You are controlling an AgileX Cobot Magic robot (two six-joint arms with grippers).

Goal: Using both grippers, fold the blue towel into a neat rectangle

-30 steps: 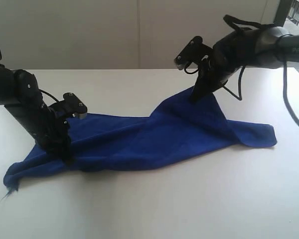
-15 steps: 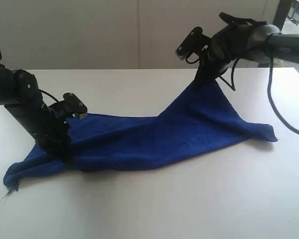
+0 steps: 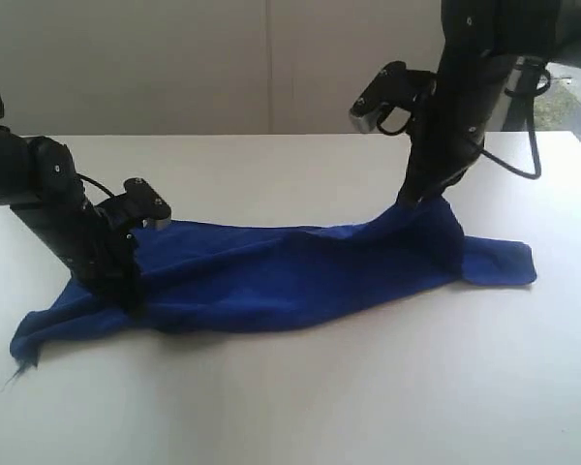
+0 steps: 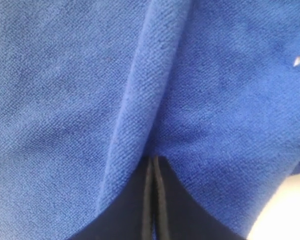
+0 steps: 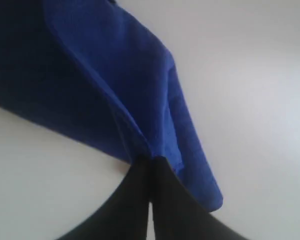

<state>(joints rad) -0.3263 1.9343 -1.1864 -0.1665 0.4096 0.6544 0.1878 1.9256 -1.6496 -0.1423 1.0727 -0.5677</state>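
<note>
Limply, the creased blue towel (image 3: 290, 276) sags between left fingers (image 4: 132, 212) and right fingers (image 5: 130, 205), both pinching it

— Where do we find the soft royal-blue microfibre towel (image 3: 300, 271)?
— Stretched left to right across our flat white table (image 3: 368, 397).
— And the arms?
— We see the black left gripper (image 3: 126, 291) pinching it near its left end, low on the table. The black right gripper (image 3: 418, 199) pinches a raised fold near its right end.

A plain white table (image 3: 368, 397) carries it all. The blue towel (image 3: 271, 276) lies across it, stretched long and rumpled.
</note>
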